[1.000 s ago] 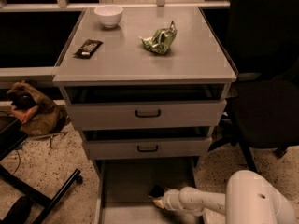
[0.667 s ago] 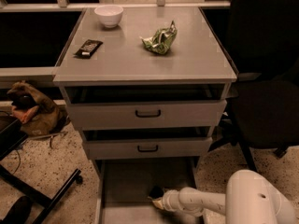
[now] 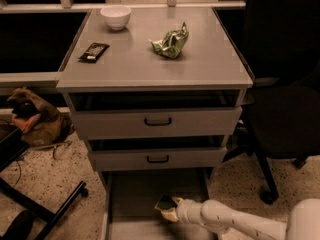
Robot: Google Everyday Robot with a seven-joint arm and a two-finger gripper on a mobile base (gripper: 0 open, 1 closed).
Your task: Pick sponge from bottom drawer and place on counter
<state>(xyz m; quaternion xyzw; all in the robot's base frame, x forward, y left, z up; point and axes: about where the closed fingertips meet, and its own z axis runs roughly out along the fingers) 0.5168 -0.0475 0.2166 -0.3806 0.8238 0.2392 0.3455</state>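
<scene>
So the robot's white arm comes in from the near right, and its gripper [image 3: 169,210] is down inside the shallow grey metal bottom drawer [image 3: 134,194], which is pulled open. The small dark green and yellow sponge [image 3: 164,202] sits right at the gripper's tip. Honestly can't tell if it's actually clamped. Up on the flat grey counter [image 3: 135,66] there's a white bowl [image 3: 116,17] far left, a flat black wrapper [image 3: 94,51] and a crumpled green foil bag [image 3: 171,42].

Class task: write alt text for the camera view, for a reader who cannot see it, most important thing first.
A white robot arm reaches into the open bottom drawer, its gripper right at a green-and-yellow sponge, though whether it is clamped can't be made out. On the counter above sit a white bowl, a black wrapper and a crumpled green bag.
</scene>
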